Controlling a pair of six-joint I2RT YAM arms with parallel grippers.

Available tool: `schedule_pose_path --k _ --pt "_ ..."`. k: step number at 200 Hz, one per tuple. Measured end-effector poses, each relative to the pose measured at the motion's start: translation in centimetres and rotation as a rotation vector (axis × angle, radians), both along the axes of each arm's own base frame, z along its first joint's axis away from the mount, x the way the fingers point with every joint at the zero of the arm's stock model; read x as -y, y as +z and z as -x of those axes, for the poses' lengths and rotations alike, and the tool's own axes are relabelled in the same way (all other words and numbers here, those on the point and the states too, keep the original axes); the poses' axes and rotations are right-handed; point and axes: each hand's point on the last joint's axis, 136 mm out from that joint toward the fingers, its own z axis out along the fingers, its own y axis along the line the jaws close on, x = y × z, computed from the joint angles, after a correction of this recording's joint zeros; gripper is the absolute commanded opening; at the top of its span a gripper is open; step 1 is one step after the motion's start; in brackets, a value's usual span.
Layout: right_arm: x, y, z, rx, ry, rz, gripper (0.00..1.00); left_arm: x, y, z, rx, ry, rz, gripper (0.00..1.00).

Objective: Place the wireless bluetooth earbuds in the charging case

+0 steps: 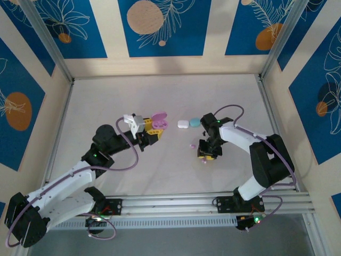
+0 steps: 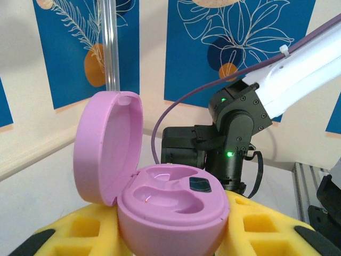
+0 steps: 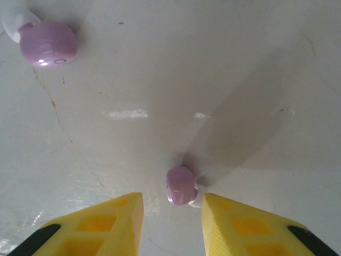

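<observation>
1. Pink charging case: lid open and upright, both wells empty. It is raised off the tabletop left of its centre and pinched at the base by the left gripper.
2. Right gripper: fingers spread, tips low over the tabletop right of centre, nearer the near edge than the spare cases.
3. Pink earbud: lies on the tabletop in the gap between the right fingertips, touching neither. Its longer side seems to run along the gap rather than across it. A straight closing should catch it, and the right arm is plainly the nearer.
4. Second pink earbud: loose on the tabletop, well apart from the spread fingers, on the side toward the left arm.
5. White case and teal case: closed, side by side near the tabletop centre, between the two grippers.
</observation>
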Motion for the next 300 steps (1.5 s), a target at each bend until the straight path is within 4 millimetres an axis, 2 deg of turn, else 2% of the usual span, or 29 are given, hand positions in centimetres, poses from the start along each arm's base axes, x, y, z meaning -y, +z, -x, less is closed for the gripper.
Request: schedule_pose_path --k 70,108,158,219,300 --pt "0.0 -1.1 0.3 -0.032 0.026 0.036 0.33 0.0 -0.3 0.0 -0.011 0.0 -0.009 0.29" --pt "-0.6 -1.1 -0.2 -0.027 0.053 0.035 0.32 0.0 -0.3 0.0 -0.011 0.0 -0.009 0.3" --pt "-0.1 -1.7 -0.2 -0.046 0.078 0.078 0.32 0.0 -0.4 0.0 -0.015 -0.001 -0.012 0.29" --pt "0.2 -2.0 0.1 -0.067 0.126 0.096 0.27 0.0 -0.5 0.0 -0.017 -0.001 -0.013 0.3" --pt "0.1 -2.0 0.1 -0.086 0.164 0.108 0.27 0.1 -0.5 -0.1 -0.019 -0.001 -0.015 0.3"
